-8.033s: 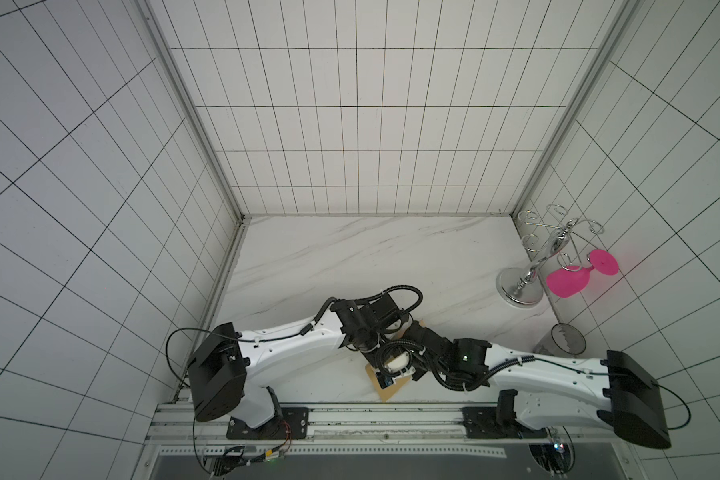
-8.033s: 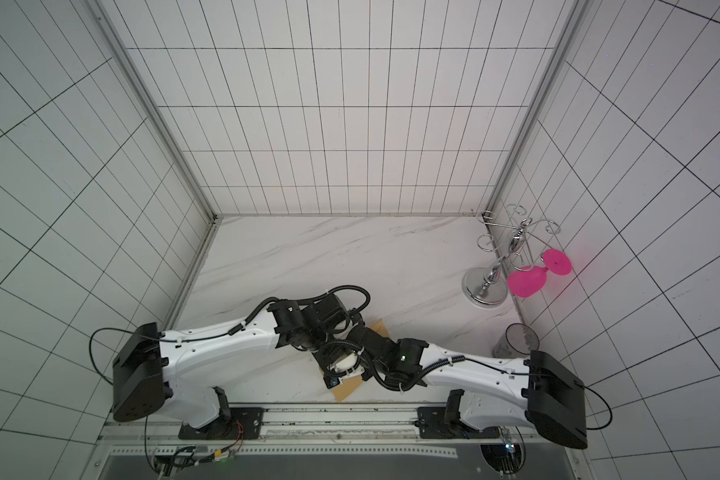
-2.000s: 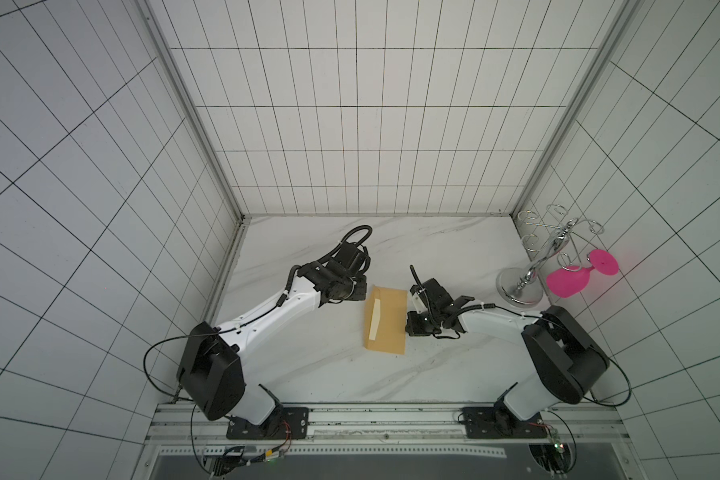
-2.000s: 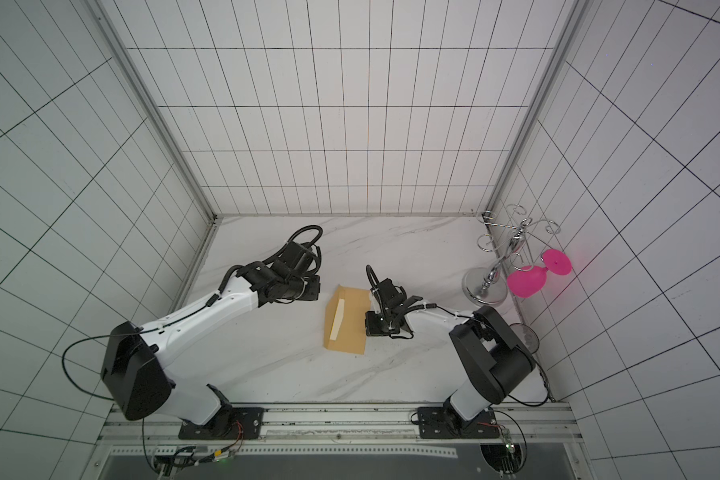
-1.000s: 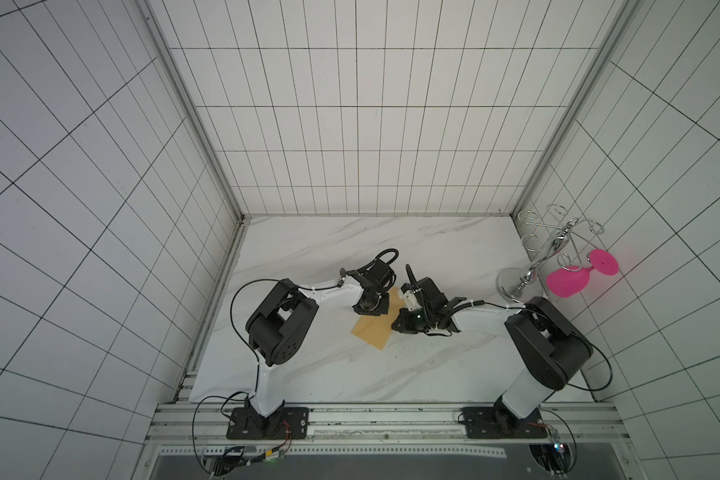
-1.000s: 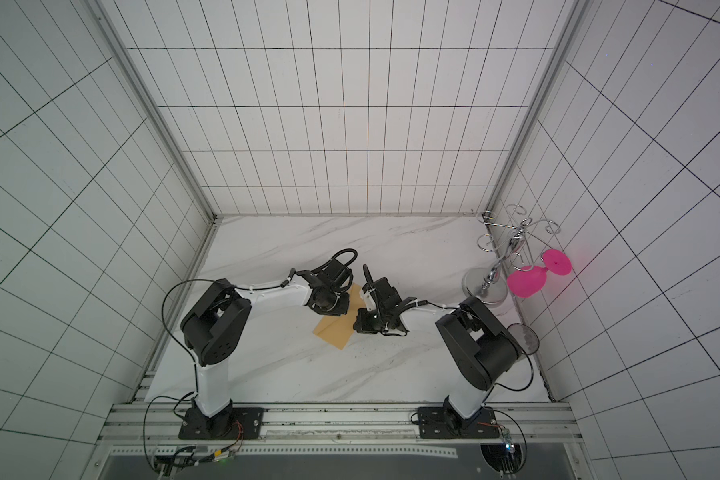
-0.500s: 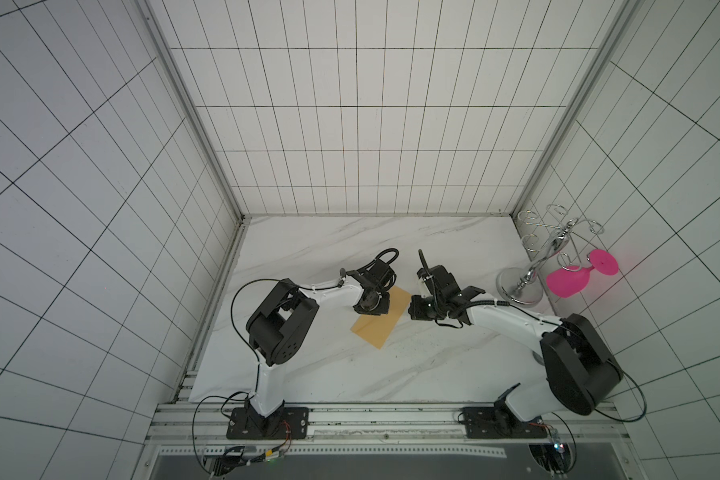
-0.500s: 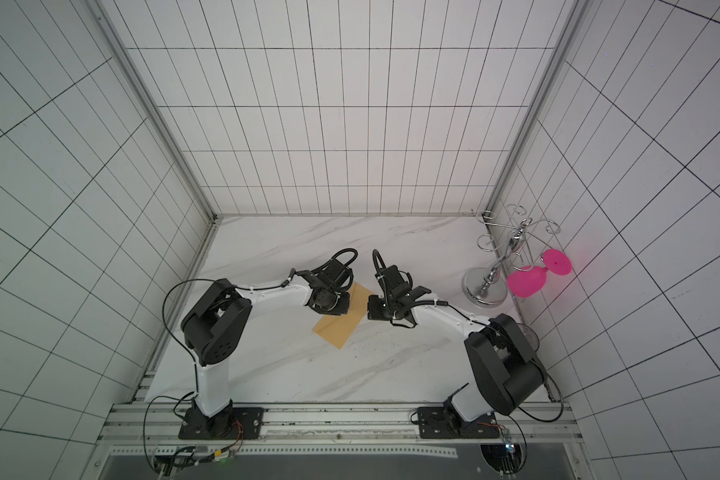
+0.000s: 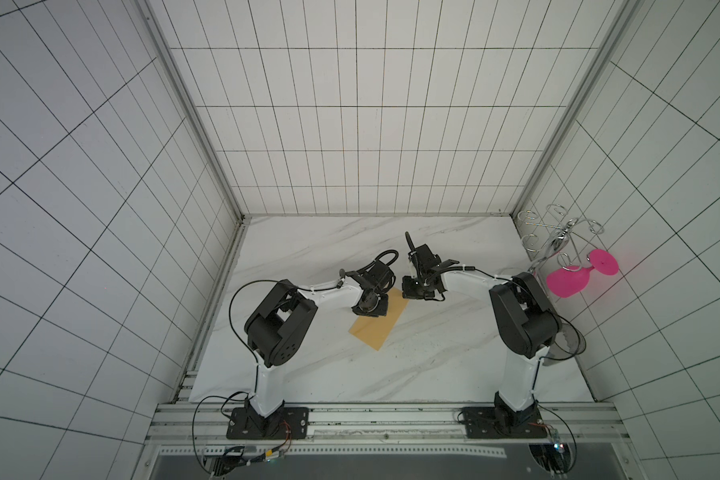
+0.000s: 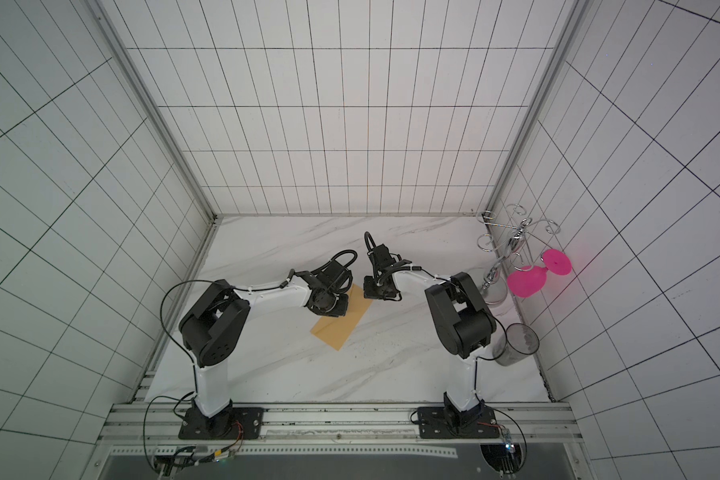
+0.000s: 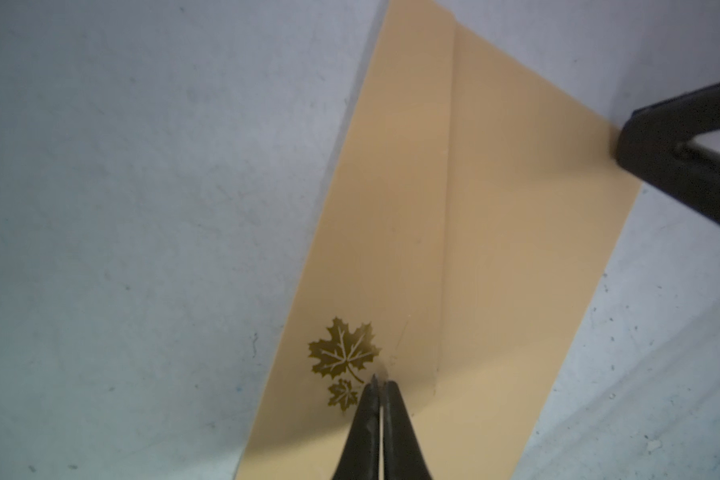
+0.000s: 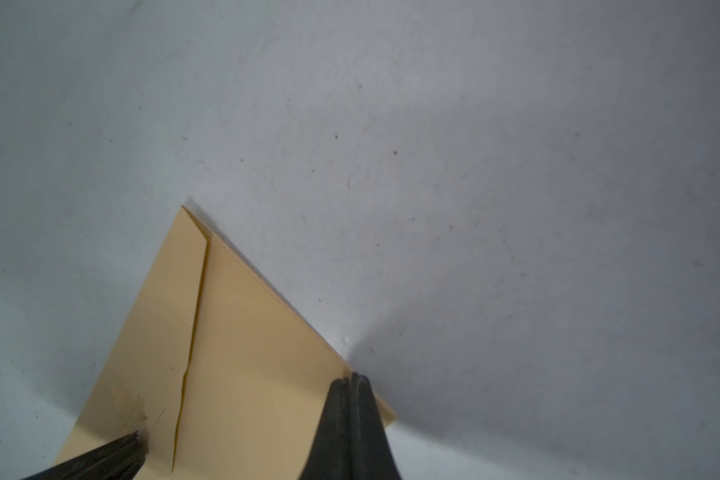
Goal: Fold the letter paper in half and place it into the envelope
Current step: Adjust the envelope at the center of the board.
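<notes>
Tan kraft paper is lying flat and askew on the marble table [image 9: 308, 249]: the envelope [image 9: 378, 324], with its flap [image 11: 391, 208] folded down over the body. The letter paper is showing in none of the views; it is probably sitting inside under that flap, though I cannot confirm this. The left gripper [image 11: 377, 384] is clenched on nothing, its jaws pressed together, and its tip is appearing to bear down on the flap just beside the maple-leaf print [image 11: 344, 355]. The right gripper [image 12: 352, 380] is likewise closed and empty, its tip resting at the envelope's edge near a corner.

Several things are looking risky from here. The flap is only creased, not sealed, so it is likely to be springing back up once the left tip lifts, and a slight gap is already showing along its edge in the right wrist view. The marble is looking smooth, so any sideways drag from either tip is liable to be sliding or turning the whole envelope. The right tip is sitting so near the edge that it may be slipping off onto the table, leaving that corner free to lift. Hard pressure from a narrow point is also risking a dent or a stray crease.
</notes>
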Available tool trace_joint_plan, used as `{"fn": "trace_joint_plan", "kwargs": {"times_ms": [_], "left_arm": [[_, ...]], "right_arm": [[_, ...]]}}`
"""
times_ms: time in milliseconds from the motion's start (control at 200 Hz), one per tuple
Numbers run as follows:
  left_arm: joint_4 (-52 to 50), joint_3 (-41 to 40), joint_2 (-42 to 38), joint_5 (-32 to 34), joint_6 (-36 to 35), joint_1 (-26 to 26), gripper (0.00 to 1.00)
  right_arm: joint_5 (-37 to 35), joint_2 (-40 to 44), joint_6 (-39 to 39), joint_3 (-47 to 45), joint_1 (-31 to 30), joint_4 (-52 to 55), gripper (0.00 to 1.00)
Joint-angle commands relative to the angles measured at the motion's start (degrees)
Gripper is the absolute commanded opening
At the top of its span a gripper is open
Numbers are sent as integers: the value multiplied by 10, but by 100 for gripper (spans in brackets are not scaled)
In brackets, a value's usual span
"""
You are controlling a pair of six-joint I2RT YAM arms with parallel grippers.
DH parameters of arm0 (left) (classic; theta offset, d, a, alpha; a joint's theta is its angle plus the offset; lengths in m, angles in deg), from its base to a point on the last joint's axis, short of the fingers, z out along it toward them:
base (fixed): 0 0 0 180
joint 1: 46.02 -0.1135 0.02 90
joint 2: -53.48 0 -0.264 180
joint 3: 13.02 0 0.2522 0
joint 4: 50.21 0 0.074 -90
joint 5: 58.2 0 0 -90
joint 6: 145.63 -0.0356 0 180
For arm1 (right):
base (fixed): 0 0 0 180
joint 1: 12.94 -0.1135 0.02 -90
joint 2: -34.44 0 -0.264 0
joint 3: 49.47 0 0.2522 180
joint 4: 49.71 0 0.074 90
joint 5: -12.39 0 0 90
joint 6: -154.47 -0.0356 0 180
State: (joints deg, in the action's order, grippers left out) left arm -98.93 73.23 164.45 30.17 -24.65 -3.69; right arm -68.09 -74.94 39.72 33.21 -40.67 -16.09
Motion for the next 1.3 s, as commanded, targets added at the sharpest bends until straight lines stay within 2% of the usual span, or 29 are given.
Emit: {"fn": "trace_joint_plan", "kwargs": {"times_ms": [0, 195, 480, 615, 775, 825, 850, 890, 910, 929, 949, 959, 999, 1139, 1209, 1294], "left_arm": [[-25, -12, -1, 15, -8, -1, 8], [-18, 1, 18, 10, -20, -14, 8], [-21, 42, 52, 10, -35, -20, 7], [-24, 38, 44, 11, -38, -25, 7], [-30, 24, 21, 16, -39, -26, 7], [-35, 24, 12, 19, -38, -26, 7], [-39, 25, 5, 22, -36, -26, 7], [-48, 31, -7, 26, -35, -26, 10], [-54, 35, -15, 27, -36, -26, 14], [-61, 39, -24, 28, -37, -27, 23], [-67, 45, -33, 28, -39, -27, 33], [-71, 48, -38, 29, -41, -27, 37], [-86, 63, -57, 32, -45, -27, 47], [-136, 124, -141, 51, -63, -49, 63], [-135, 132, -196, 57, -67, -80, 72], [-103, 95, -275, 80, -67, -139, 79]], "right_arm": [[10, 16, -1, -36, 4, 27, 0], [37, 78, -17, -134, -25, 12, 0], [25, 164, -101, -257, -123, -22, 0], [-33, 192, -78, -240, -119, 11, 0], [-48, 201, -34, -172, -83, 64, 3], [-61, 207, -24, -148, -78, 84, 12], [-69, 211, -21, -136, -76, 93, 21], [-80, 222, -11, -118, -74, 104, 46], [-87, 229, -7, -109, -72, 111, 56], [-98, 236, -3, -99, -70, 118, 66], [-111, 243, 0, -88, -68, 127, 94], [-118, 247, 2, -83, -67, 131, 100], [-137, 262, 14, -63, -60, 142, 99], [-180, 313, 38, -8, 5, 159, 98], [-187, 334, 41, -3, 50, 154, 98], [-207, 359, 46, -31, 107, 128, 99]]}}
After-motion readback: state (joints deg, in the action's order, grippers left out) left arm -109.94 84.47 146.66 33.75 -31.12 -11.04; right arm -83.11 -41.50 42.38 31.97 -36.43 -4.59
